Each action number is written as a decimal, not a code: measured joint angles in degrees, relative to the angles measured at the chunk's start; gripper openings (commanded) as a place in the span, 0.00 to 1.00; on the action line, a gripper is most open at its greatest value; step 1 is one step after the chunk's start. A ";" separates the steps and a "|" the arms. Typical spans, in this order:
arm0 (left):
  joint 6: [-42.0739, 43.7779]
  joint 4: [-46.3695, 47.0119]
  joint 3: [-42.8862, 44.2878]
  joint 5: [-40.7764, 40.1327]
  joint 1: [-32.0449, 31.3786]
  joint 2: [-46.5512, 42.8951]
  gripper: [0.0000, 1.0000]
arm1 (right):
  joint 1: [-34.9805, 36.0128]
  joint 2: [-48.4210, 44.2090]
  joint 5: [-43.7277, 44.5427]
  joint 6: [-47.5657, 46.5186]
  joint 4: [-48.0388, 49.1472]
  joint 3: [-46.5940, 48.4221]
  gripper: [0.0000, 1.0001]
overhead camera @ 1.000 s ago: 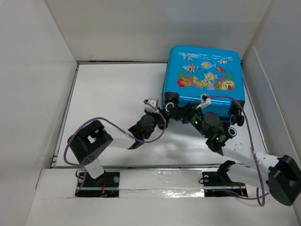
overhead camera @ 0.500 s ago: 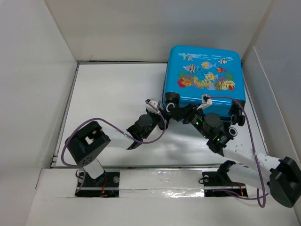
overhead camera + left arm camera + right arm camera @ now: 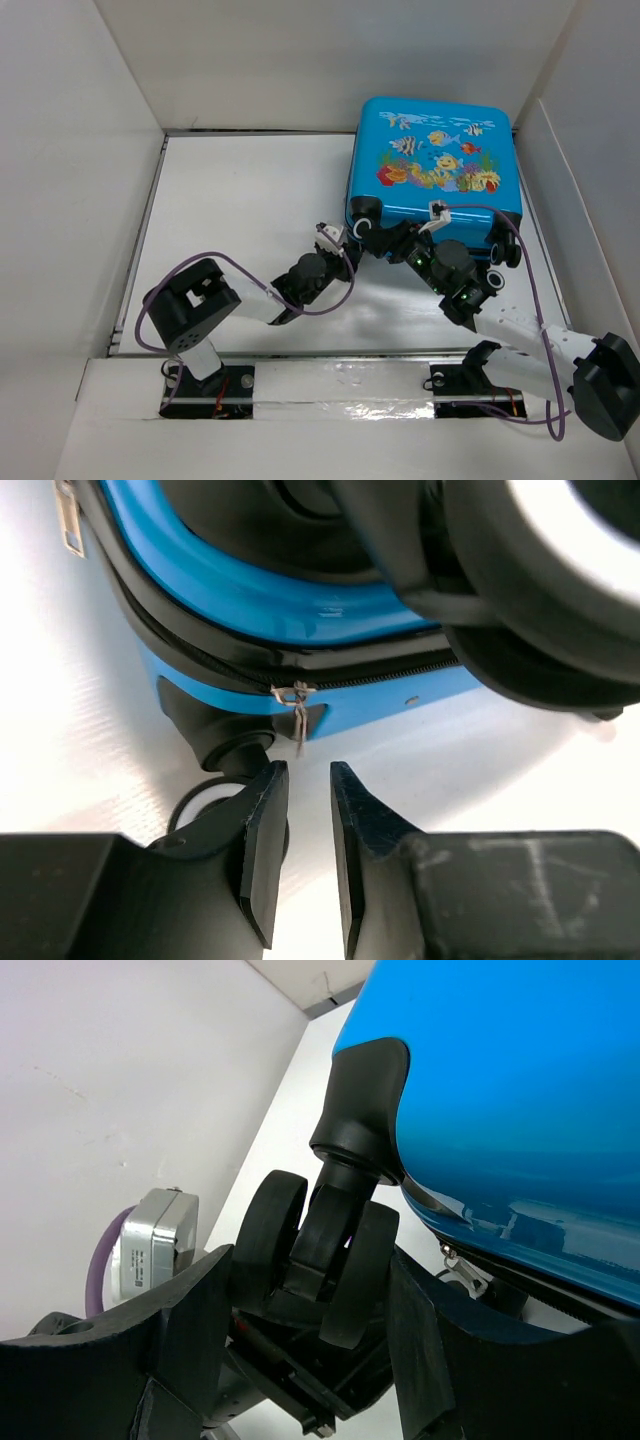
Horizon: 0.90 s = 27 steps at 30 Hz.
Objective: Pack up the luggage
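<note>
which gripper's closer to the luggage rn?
Right. The right gripper has its fingers clamped on the caster wheel at the near-left corner of the luggage. The left gripper sits just short of the zip seam there, slightly parted, holding nothing.

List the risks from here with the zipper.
The left end effector stands slightly open just short of the zipper pull, not on it; closing now may miss that thin tab. The right end effector grips only a wheel, which could swivel, so the luggage may turn when the pull is tugged.
</note>
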 measured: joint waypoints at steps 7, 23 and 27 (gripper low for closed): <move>-0.70 0.11 2.45 -1.40 -0.07 2.19 0.17 | -0.04 0.00 -0.04 0.00 0.00 0.00 0.34; -2.58 -0.55 6.71 -6.14 -0.24 6.43 0.01 | -0.09 0.00 -0.20 -0.02 0.00 0.00 0.34; -2.97 -0.59 6.71 -7.08 -0.48 6.45 0.00 | -0.09 0.00 -0.22 -0.04 0.00 0.00 0.34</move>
